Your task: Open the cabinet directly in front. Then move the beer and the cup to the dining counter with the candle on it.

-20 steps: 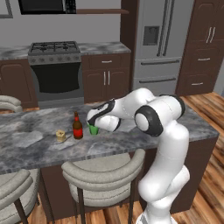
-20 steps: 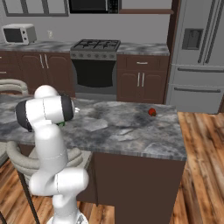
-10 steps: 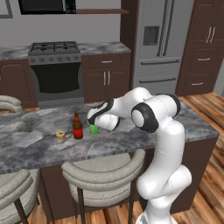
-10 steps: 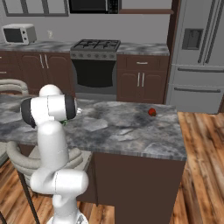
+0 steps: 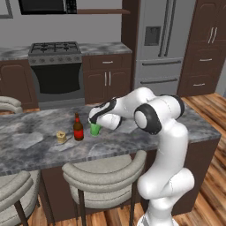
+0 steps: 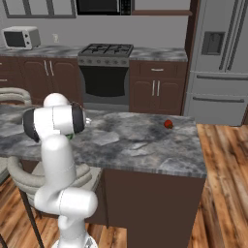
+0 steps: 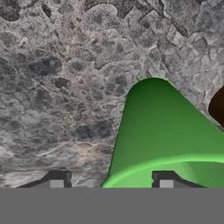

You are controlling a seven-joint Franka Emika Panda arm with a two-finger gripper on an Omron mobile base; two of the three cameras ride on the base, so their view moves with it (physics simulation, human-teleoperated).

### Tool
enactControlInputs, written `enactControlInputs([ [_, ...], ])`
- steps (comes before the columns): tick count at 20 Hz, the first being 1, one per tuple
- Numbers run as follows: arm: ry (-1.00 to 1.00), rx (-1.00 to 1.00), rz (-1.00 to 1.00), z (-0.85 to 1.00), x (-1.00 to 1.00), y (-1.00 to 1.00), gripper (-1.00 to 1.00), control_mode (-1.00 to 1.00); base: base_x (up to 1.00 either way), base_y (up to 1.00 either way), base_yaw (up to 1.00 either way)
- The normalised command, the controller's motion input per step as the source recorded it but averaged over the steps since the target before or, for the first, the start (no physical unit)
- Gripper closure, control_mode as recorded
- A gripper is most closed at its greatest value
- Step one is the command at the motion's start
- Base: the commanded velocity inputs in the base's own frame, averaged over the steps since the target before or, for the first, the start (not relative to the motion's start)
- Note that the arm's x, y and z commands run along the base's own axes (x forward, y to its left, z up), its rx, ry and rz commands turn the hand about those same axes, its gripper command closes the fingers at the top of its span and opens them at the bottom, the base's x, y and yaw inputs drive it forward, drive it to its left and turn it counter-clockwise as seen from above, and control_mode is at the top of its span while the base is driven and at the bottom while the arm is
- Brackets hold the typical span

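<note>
On the dining counter (image 5: pixel 132 143) stand the pale yellow candle (image 5: pixel 61 137), the brown beer (image 5: pixel 78 128) with its red label, and the green cup (image 5: pixel 95 129), in a row from left to right. My gripper (image 5: pixel 94 125) reaches down over the cup from the right. In the hand view the gripper (image 7: pixel 111 181) is open. Its left fingertip (image 7: pixel 57 181) stands clear of the cup (image 7: pixel 162 140), which rests upright on the stone. The dark edge of the beer (image 7: pixel 217 106) shows at the right. The cabinet is out of view.
Cream stools (image 5: pixel 103 174) stand along the near side of the counter. A small red round thing (image 6: pixel 168 124) lies near the counter's far right end. Behind are a stove (image 5: pixel 55 48), low cabinets (image 5: pixel 106 81), a fridge (image 5: pixel 161 39) and a microwave (image 6: pixel 19 36).
The jaws have spread apart from their grip on the cup, which now stands free on the counter beside the beer. The arm has barely moved.
</note>
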Motion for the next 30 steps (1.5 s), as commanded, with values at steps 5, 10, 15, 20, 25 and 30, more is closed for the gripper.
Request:
enactControlInputs([
  [5, 0.00, 0.00, 0.00, 0.00, -0.20, 0.00, -1.00, -1.00, 0.00, 0.00, 0.00],
  [10, 0.00, 0.00, 0.00, 0.29, -0.12, -0.09, -1.00, -1.00, 0.00, 0.00, 0.00],
  [15, 0.00, 0.00, 0.00, 0.57, -0.02, -0.20, -1.00, -1.00, 0.00, 0.00, 0.00],
  [20, -0.03, 0.00, 0.01, 0.70, -0.35, -0.41, -1.00, -1.00, 0.00, 0.00, 0.00],
  [25, -0.21, 0.00, 0.07, 0.84, -0.68, -0.62, -1.00, -1.00, 0.00, 0.00, 0.00],
  [30, -0.31, 0.01, 0.11, 0.93, -0.78, -0.71, -1.00, -1.00, 0.00, 0.00, 0.00],
])
